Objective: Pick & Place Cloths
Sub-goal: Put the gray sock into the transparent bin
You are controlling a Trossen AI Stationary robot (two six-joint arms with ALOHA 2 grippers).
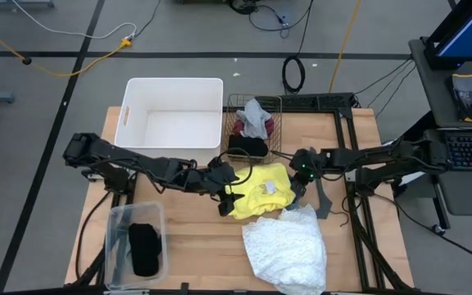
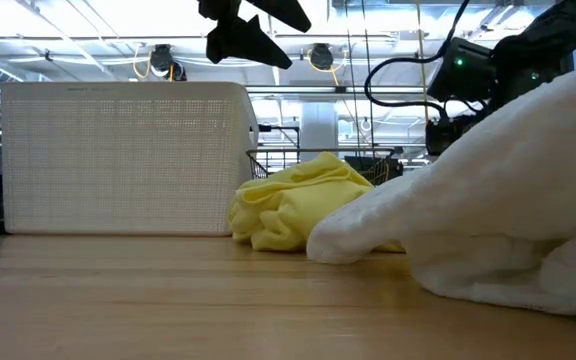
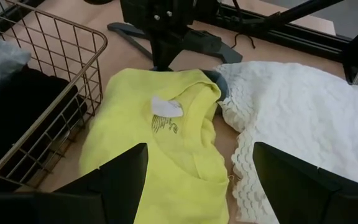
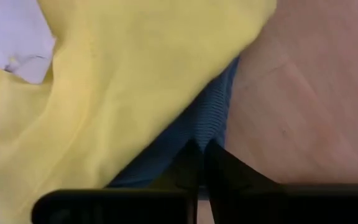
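Left gripper (image 1: 229,197): hovers over the near-left edge of the yellow cloth (image 1: 262,191); jaws spread wide, nothing between them. In the left wrist view the cloth lies straight ahead and between the two fingers (image 3: 110,186).

Right gripper (image 1: 298,179): low at the far-right edge of the same yellow cloth; jaws together. In its wrist view a blue-grey striped fabric (image 4: 188,127) peeks out from under the yellow, just in front of the fingertips; whether they pinch it cannot be told.

Key relation: the yellow cloth lies between the two grippers, its length running roughly from one to the other. The left one, being open above it, looks better placed to take it.

Cloth detail: a white label (image 3: 166,107) shows at the neckline, facing up.

Neighbour: the white lacy cloth (image 1: 287,250) touches the yellow one on its near-right side and could drag along with a lift.

Other cloths: black, maroon and grey pieces sit in the wire basket (image 1: 274,111); one black cloth (image 1: 144,247) lies in the clear bin (image 1: 113,221).

Also near: the white tub (image 1: 138,90), empty, stands well clear; a dark V-shaped bar (image 1: 324,203) lies right of the yellow cloth.
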